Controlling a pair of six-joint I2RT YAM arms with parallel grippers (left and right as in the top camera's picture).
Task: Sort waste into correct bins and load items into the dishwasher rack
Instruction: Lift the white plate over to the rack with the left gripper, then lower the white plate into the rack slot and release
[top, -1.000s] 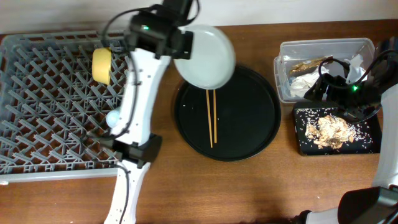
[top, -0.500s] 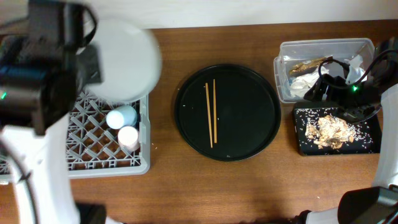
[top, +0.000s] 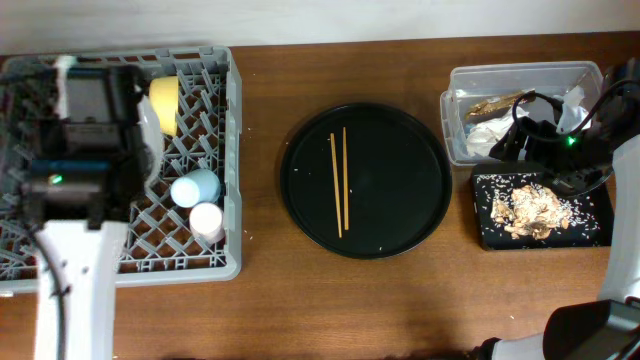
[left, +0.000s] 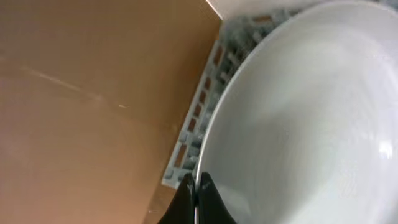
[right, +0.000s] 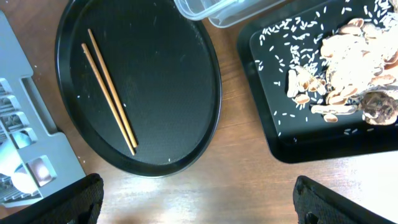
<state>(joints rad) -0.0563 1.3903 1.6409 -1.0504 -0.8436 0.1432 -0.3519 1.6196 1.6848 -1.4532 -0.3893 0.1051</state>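
My left gripper is shut on the rim of a white plate. It holds the plate on edge over the grey dishwasher rack; from overhead the plate shows as a thin white sliver beside the arm. The rack holds a yellow cup, a pale blue cup and a pinkish cup. Two wooden chopsticks lie on the round black tray. My right gripper is open and empty, hovering above the table between the round tray and the black rectangular tray of food scraps and rice.
A clear plastic bin with paper and wrapper waste stands at the back right, just behind the black tray of scraps. The rack's corner shows at the left of the right wrist view. Bare wood lies along the table's front.
My left arm has swung left with the plate, from above the round tray to over the rack, and the plate has turned on edge. The right arm has not moved.
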